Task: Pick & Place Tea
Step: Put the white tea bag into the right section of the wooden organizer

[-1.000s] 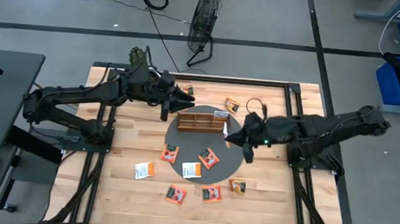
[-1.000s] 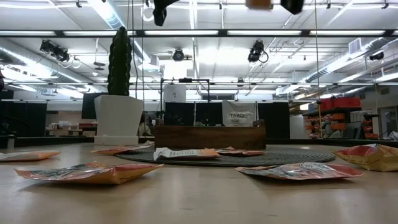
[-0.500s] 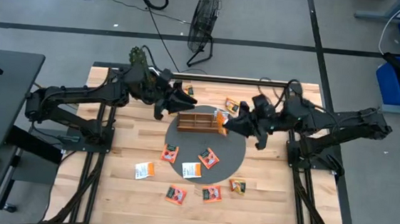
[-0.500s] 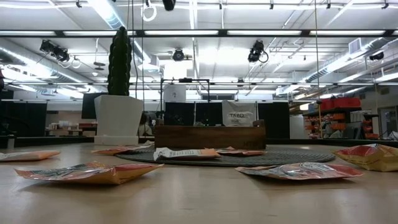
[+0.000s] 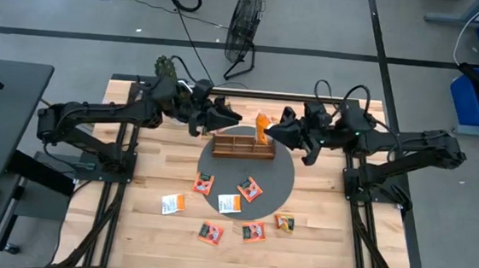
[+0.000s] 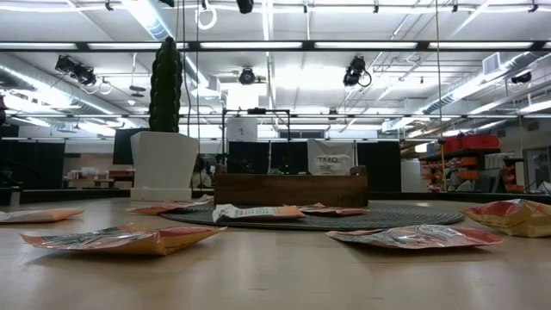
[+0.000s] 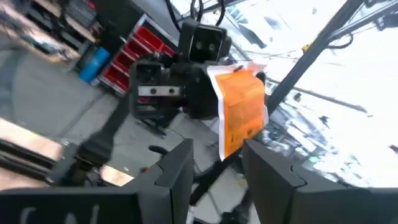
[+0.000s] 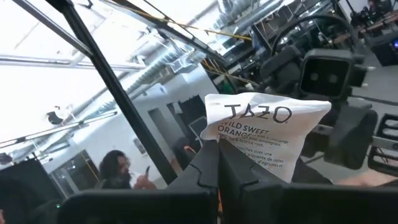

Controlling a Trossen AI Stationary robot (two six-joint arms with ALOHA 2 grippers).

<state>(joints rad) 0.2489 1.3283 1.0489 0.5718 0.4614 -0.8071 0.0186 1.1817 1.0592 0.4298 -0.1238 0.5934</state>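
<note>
Right gripper [image 5: 267, 134] jaws clamped on an orange tea sachet [image 5: 262, 125]; left gripper [image 5: 234, 116] jaws apart, empty.

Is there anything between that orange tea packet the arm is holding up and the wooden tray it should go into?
Nothing visible. The right gripper holds the orange tea sachet raised high above the right end of the wooden tray. The left gripper, fingers apart, faces it from the other side, beside the tray, not over it.
</note>
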